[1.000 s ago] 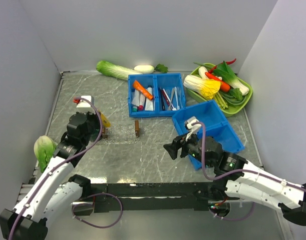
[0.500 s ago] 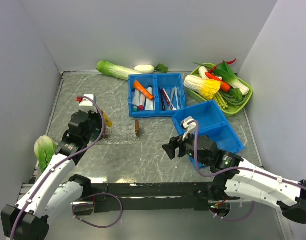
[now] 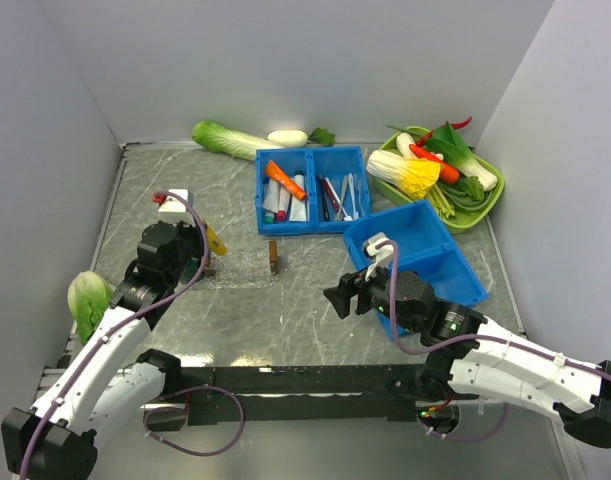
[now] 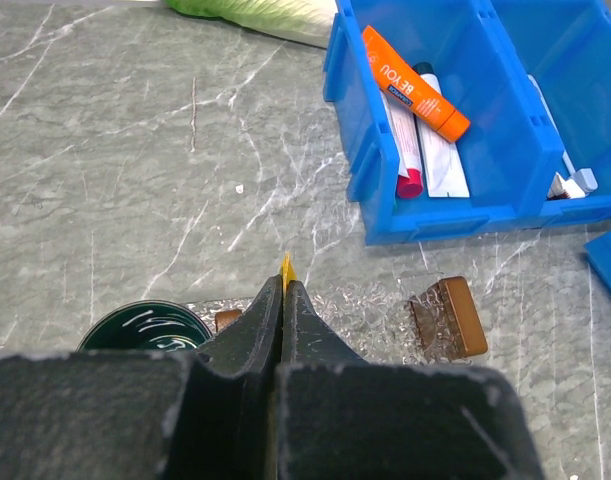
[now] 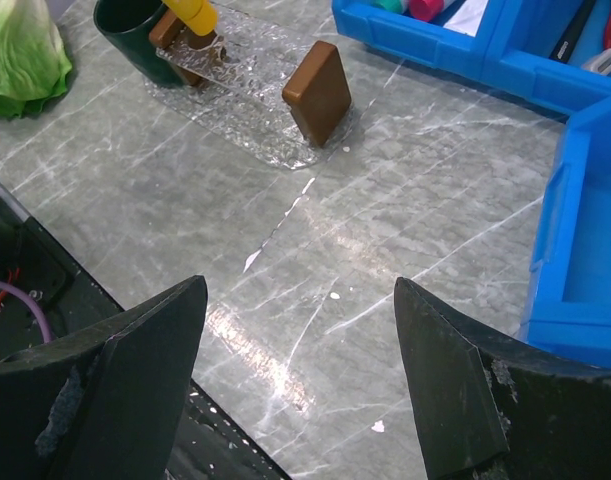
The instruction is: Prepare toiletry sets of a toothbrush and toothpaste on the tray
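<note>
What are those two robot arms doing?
They're making toothbrush-and-toothpaste sets. The left gripper is shut on a yellow toothpaste tube, holding it over one end of the clear tray. The right gripper is open and empty, hanging above the table near the tray. The other tubes and the toothbrushes lie in the blue bin.

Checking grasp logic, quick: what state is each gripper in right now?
Left gripper: closed on the yellow toothpaste.
Right gripper: open, holding nothing.
</note>
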`<action>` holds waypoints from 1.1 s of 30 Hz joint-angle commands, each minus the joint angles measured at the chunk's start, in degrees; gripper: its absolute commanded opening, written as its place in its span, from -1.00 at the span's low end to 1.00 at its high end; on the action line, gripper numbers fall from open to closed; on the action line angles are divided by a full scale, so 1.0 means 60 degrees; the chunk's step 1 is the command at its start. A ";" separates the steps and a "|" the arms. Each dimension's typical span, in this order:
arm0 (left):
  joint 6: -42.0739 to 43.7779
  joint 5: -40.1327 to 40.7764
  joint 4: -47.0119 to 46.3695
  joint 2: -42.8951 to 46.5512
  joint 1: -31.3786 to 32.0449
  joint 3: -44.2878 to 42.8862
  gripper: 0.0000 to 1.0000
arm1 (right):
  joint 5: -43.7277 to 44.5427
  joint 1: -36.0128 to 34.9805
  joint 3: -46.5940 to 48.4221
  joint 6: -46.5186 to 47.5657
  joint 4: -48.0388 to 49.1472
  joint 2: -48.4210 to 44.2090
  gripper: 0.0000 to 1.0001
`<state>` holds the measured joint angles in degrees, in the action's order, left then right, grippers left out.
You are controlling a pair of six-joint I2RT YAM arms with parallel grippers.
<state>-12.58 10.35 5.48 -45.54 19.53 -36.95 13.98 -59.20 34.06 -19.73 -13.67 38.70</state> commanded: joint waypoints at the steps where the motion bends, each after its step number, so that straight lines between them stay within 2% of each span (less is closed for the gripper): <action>1: -0.0115 -0.0070 -0.0253 0.0148 -0.0047 -0.0258 -0.98 | 0.0161 0.0023 -0.0038 -0.0096 0.0272 -0.0092 0.65; 33: 0.0002 -0.0553 -0.0165 -0.0701 -0.0047 -0.0346 -0.98 | 0.0044 0.0037 -0.0111 -0.0111 0.0301 -0.0063 0.66</action>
<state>-12.95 8.38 7.07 -49.12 19.46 -36.95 13.96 -59.20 33.39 -20.10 -13.63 38.70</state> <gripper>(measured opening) 0.032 0.828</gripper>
